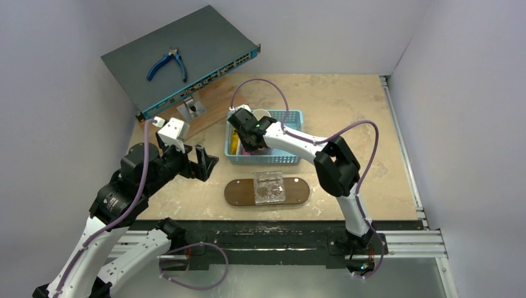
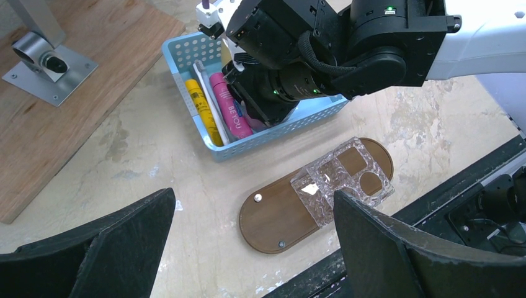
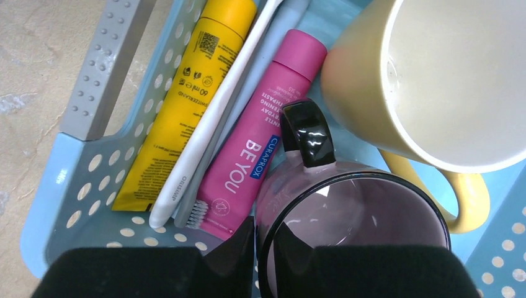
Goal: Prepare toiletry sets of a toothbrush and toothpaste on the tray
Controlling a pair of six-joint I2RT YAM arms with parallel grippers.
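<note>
2 tubes, pink toothpaste [image 3: 257, 149] + yellow toothpaste [image 3: 177, 112], white toothbrush [image 3: 214, 115] between, long axes straight ahead of R gripper [image 1: 246, 131]; open/closed: can't tell.

purple mug [image 3: 353, 223] beside pink toothpaste [image 3: 248, 155], basket [image 3: 62, 186] crowded

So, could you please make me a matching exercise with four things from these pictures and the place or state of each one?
1 tray
2 pink toothpaste
3 pliers
4 left gripper

a in the blue basket
b on the grey box
c open and empty
d on the table, in front of the basket

Pairs: 1-d; 2-a; 3-b; 4-c
</note>
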